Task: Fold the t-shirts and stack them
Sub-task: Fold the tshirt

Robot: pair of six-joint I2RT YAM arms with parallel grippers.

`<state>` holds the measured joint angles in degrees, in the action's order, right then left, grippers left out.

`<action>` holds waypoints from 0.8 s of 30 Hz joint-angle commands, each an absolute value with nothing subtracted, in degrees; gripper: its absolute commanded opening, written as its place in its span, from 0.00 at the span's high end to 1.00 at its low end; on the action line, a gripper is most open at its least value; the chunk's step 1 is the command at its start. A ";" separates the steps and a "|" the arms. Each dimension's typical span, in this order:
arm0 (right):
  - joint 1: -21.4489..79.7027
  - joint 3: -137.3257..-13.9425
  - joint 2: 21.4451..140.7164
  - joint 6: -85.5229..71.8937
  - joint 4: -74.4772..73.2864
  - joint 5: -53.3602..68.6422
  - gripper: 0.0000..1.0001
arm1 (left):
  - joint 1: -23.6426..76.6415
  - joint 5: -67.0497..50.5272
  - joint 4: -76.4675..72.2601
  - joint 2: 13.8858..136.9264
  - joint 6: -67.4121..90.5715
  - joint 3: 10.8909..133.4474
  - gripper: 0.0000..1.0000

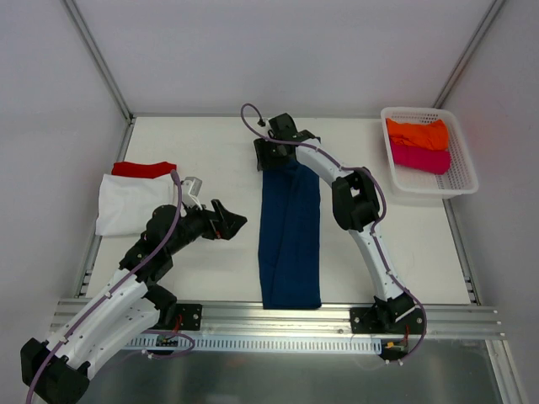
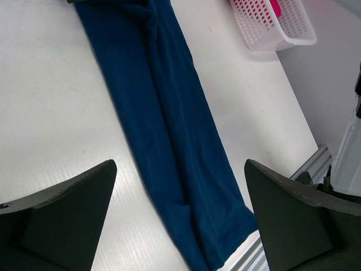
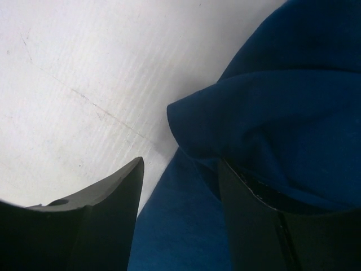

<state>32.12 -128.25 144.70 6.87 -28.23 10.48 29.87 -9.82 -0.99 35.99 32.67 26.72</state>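
Folded into a long strip, the navy blue cloth t-shirt (image 1: 290, 244) runs 12 to 6 o'clock down the white table (image 1: 194, 143). At its far end is the right gripper (image 3: 180, 164), half-parted (cloth draped over one finger, unclamped) — the left gripper (image 2: 180, 164) gapes empty at the shirt's 9 o'clock.

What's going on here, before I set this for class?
The navy t-shirt lies centrally, folded into a long strip. The right gripper is at its far end, jaws apart, cloth against one finger. The left gripper hovers open beside it. White tee and red tee lie at left; orange tee and magenta tee sit in the basket.
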 commanded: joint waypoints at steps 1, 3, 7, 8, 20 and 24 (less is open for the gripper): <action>32.43 -127.09 141.51 9.84 -29.27 7.74 0.41 | 29.09 -10.90 -2.11 35.68 33.40 26.11 0.01; 32.34 -127.00 141.50 10.11 -29.27 7.21 0.49 | 29.09 -10.81 -2.11 35.42 33.40 25.75 0.01; 32.34 -126.91 141.59 9.41 -28.22 5.98 0.79 | 29.00 -11.07 -2.02 34.81 34.19 24.44 0.01; 32.34 -126.83 141.50 9.32 -27.69 5.89 0.85 | 29.00 -11.16 -1.93 34.37 34.28 24.09 0.01; 33.05 -122.88 136.95 7.12 -22.60 2.82 1.00 | 29.09 -11.25 -1.32 32.52 35.77 21.53 0.01; 33.13 -122.96 134.74 6.94 -21.36 -0.51 1.00 | 29.09 -11.60 -1.49 32.70 36.82 20.40 0.01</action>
